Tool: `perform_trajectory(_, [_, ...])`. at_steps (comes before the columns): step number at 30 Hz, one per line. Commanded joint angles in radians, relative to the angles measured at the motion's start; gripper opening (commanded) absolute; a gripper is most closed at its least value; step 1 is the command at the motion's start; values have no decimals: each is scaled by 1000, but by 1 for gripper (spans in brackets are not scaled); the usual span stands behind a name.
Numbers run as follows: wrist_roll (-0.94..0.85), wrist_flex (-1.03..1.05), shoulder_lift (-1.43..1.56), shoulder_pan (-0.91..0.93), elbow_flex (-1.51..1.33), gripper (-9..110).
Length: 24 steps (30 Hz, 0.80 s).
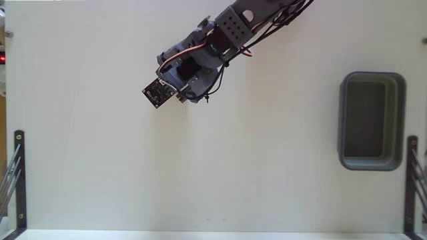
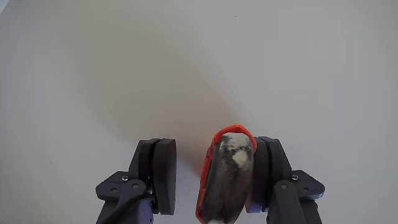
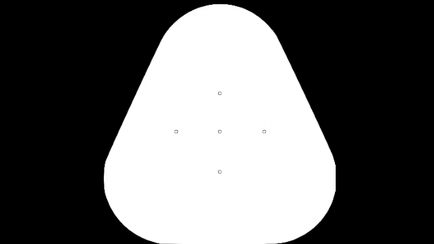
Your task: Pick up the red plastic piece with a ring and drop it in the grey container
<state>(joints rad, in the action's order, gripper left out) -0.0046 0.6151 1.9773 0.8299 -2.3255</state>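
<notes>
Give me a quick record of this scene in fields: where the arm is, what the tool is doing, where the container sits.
arm: upper middle of the fixed view, over the white table
tool: open, pads apart
red plastic piece with a ring: against the right pad in the wrist view, a gap to the left pad; contact unclear
grey container: right edge of the fixed view, looks empty
piece in container: no

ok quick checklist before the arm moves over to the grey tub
1. Red piece against a finger: ok, it leans on the right-hand finger in the wrist view.
2. Both fingers clamping it: not ok, a gap shows beside the left-hand finger.
3. Piece lifted off the table: cannot tell.
4. Grey tub empty and upright: ok.
5. Path from gripper to tub: ok, only bare table between them in the fixed view.
</notes>
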Motion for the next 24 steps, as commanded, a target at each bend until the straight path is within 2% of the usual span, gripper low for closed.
perform_trajectory(1, [5, -5, 15, 19, -6, 62])
perform_trajectory(24, [5, -5, 15, 19, -6, 55])
